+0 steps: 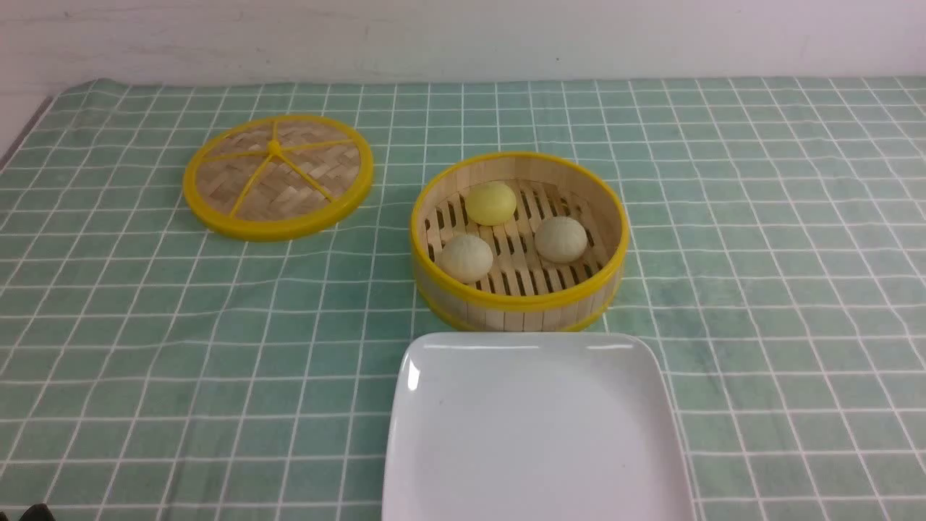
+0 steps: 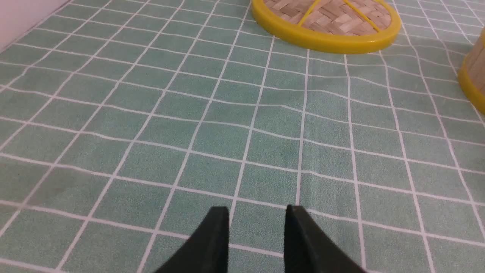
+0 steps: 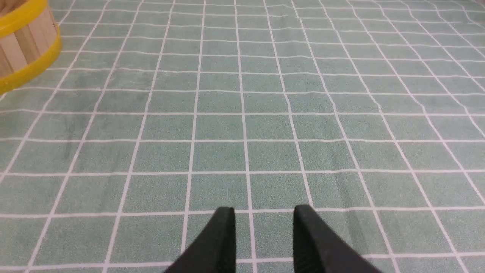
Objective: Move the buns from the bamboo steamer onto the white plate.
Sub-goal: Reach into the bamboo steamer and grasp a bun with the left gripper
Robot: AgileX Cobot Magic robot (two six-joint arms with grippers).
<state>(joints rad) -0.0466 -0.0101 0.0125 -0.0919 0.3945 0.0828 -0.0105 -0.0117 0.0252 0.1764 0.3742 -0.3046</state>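
Left gripper (image 2: pixel 257 208): black fingers (image 2: pixel 214 242) parted with a clear gap, holding nothing, over bare tablecloth (image 2: pixel 151 132), well apart from the bamboo steamer (image 2: pixel 475 60).
Right gripper (image 3: pixel 264 207): fingers likewise parted and empty, over bare cloth well apart from the steamer, whose wall shows only at a corner of the right wrist view.
Yellow bun (image 1: pixel 490 203): inside the steamer, on the slat floor by its far wall.
Left cream bun (image 1: pixel 466 257): inside the steamer, by its near-left wall.
Right cream bun (image 1: pixel 561 239): inside the steamer, right of centre; apart from the other two.
White plate (image 1: pixel 535 434): just in front of the steamer, bare.
Lid (image 1: pixel 278 177): lying flat, left of the steamer and slightly behind it, not touching it.
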